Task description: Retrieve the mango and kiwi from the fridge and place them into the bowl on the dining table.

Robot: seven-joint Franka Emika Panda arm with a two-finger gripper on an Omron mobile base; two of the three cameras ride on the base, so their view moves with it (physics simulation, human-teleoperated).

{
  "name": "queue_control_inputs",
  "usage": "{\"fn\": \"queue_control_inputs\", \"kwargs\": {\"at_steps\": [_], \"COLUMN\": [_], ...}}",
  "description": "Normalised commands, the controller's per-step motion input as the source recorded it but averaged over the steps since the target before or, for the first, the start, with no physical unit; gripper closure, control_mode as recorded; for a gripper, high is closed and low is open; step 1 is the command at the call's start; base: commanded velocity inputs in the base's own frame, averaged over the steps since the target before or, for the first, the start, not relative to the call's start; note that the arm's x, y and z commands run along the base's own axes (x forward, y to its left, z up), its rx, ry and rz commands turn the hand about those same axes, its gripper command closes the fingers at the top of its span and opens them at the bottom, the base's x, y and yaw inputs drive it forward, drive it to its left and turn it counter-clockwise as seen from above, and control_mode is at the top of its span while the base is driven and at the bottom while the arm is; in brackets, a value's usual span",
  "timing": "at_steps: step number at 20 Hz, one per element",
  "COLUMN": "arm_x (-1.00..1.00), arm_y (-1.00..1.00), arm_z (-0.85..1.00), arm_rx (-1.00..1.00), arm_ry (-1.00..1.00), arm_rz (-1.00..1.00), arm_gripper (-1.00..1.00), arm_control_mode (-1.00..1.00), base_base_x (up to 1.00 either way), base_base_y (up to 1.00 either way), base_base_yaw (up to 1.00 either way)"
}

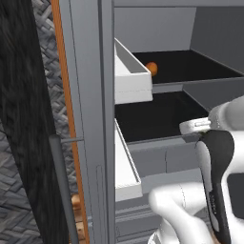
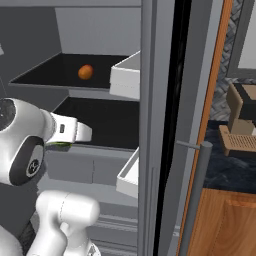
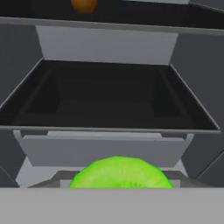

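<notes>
The tall matte grey fridge (image 2: 150, 100) stands open, its dark shelves exposed. On the upper shelf lies the round orange mango (image 2: 85, 72). At the lower shelf's front edge, the robot's hand (image 2: 62, 144) grips the bright green kiwi (image 3: 120, 174).

Matte grey fridge (image 1: 90, 95), white plastic-looking door shelves (image 1: 131, 74), smooth green kiwi (image 3: 120, 175)

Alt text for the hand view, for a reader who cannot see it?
A bright green kiwi sits at the bottom of the view, right before the hand, facing the open fridge with its dark empty shelf. An orange mango rests on the shelf above.
</notes>
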Motion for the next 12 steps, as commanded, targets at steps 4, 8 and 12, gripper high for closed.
{"fn": "queue_control_inputs", "kwargs": {"at_steps": [4,8,12], "arm_x": [-1.0,-0.99,-0.86], "arm_y": [0.0,0.0,0.0], "arm_z": [0.57,0.44,0.21], "arm_rx": [-0.04,-0.01,0.0], "arm_ry": [-0.07,-0.19,-0.14], "arm_rz": [0.0,0.0,0.0], "arm_gripper": [1.0,1.0,1.0], "arm_control_mode": [-1.0,-1.0,-1.0], "base_base_x": [0.0,0.0,0.0], "base_base_y": [0.0,0.0,0.0], "base_base_yaw": [0.0,0.0,0.0]}}
